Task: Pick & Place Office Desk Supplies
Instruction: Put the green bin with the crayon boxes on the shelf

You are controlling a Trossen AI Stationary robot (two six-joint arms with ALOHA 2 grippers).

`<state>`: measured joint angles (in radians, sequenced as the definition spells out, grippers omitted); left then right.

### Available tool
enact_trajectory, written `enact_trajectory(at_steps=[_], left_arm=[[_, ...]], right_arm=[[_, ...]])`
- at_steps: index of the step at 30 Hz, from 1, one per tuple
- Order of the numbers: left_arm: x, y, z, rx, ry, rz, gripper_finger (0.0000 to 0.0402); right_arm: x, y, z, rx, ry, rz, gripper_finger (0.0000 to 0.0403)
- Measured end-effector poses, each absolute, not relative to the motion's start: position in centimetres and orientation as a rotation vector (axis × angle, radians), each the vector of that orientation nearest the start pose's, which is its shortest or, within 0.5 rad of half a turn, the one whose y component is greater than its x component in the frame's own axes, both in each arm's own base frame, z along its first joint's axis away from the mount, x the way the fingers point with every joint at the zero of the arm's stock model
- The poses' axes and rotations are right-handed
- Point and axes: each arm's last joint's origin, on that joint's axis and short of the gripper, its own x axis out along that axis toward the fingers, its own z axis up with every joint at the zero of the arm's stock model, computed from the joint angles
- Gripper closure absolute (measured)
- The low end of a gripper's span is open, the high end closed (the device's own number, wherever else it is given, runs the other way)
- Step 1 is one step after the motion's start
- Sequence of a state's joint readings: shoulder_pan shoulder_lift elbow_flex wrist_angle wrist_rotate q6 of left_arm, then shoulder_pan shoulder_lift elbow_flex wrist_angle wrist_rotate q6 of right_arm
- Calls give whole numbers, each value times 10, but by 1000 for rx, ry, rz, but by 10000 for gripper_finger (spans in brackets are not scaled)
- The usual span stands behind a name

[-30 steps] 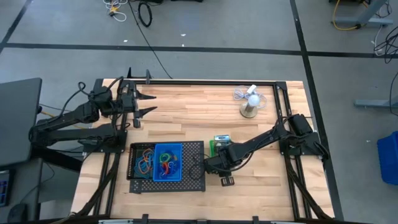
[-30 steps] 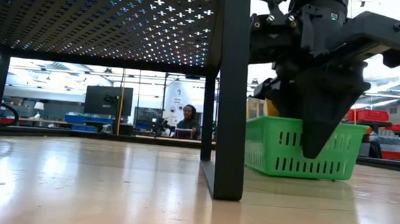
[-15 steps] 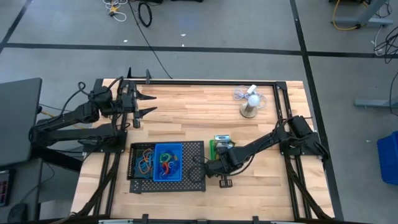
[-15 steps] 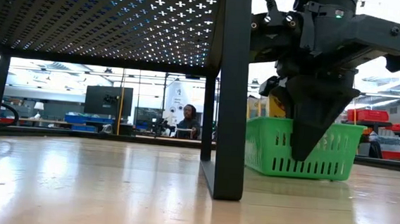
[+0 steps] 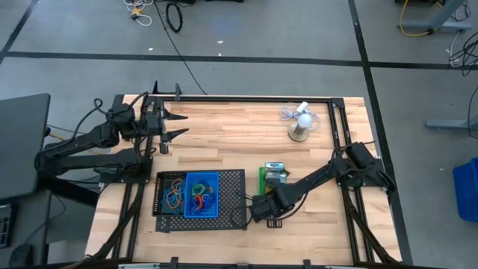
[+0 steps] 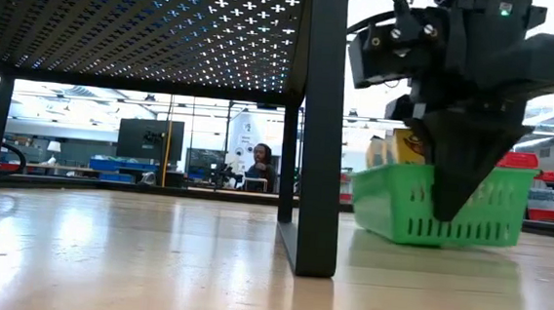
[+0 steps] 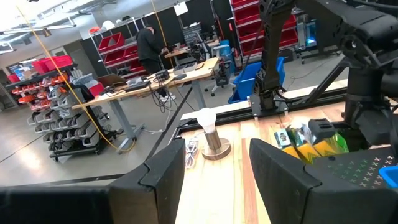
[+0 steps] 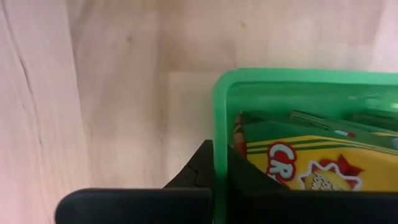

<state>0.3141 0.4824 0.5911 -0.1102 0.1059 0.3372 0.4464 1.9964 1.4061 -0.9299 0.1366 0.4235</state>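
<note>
A small green bin [image 6: 421, 199] stands on the wood table right of the black mesh tray [image 5: 237, 202]. It holds a yellow crayon box [image 8: 311, 168] and a green-white box [image 8: 323, 119]. My right gripper [image 6: 454, 208] points down over the bin's near side and is shut on its wall; it also shows in the high view [image 5: 267, 196]. A blue bin [image 5: 202, 194] and a black bin of coloured rubber-band loops [image 5: 172, 196] sit on the tray. My left gripper [image 5: 179, 125] waits open and level at the far left, its fingers [image 7: 168, 177] touching nothing. My right gripper pinches the green bin's wall at the rim [image 8: 219, 134], close to a corner, one finger [image 8: 193, 174] outside and the other inside the bin. The fingers come from above, pointing down. The bin stays upright, slightly tilted, its bottom [image 6: 447, 241] at the tabletop.
A white bulb-shaped lamp [image 5: 300, 123] stands at the far right. The tray's leg [image 6: 323, 129] rises just left of the green bin in the low view. Bare wood lies right of and nearer than the bin. People stand in the room beyond the table.
My right gripper has shut on the green bin's wall, and its wrist has turned. It has then drawn the bin along the table toward the right edge, away from the mesh tray.
</note>
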Motion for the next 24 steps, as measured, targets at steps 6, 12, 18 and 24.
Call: enact_trajectory(at_steps=[6, 12, 18, 24], left_arm=[[115, 34, 312, 335, 40, 206, 214], [115, 34, 311, 334, 44, 205, 214], [115, 34, 311, 333, 48, 204, 214], [115, 34, 311, 333, 52, 203, 214]], right_arm=[[336, 159, 172, -119, 1467, -107, 402], [340, 162, 183, -144, 1420, -144, 402], [338, 162, 186, -169, 1412, -197, 403], [334, 161, 188, -176, 1446, -218, 403]])
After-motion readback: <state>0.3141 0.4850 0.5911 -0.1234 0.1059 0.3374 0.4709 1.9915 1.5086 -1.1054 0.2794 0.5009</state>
